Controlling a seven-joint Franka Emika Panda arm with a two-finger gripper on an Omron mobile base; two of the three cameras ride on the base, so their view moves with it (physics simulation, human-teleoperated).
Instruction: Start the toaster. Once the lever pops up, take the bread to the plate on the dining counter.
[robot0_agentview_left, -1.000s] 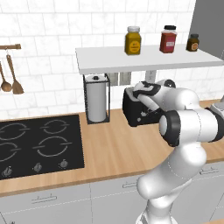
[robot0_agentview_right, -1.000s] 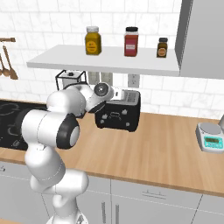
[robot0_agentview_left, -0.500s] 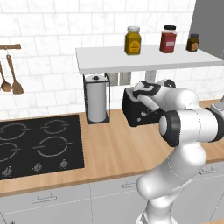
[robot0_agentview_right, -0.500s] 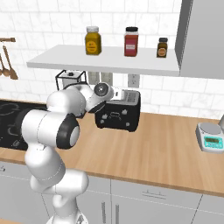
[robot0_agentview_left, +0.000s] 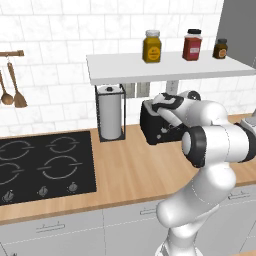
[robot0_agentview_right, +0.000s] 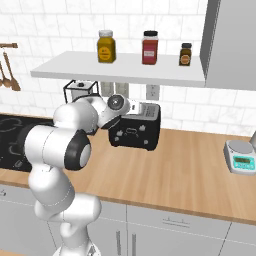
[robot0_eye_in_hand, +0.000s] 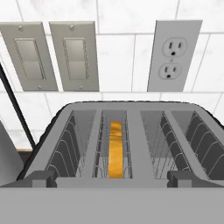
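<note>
Hovering over the toaster (robot0_eye_in_hand: 127, 144), the gripper (robot0_agentview_right: 131, 107) has its fingers spread wide, pinching nothing. From the hand camera the bread (robot0_eye_in_hand: 116, 148) stands on edge in the second slot from nine o'clock, low among the wire guides. Beyond, at twelve o'clock, two wall switches (robot0_eye_in_hand: 52, 56) and an outlet (robot0_eye_in_hand: 173, 54) sit on white tile. No lettering is legible on the shelf's three jars (robot0_agentview_left: 152, 46).

Glossy black toaster (robot0_agentview_right: 135, 131) on matt wood counter (robot0_agentview_right: 190, 170), wire-metal slots.
</note>
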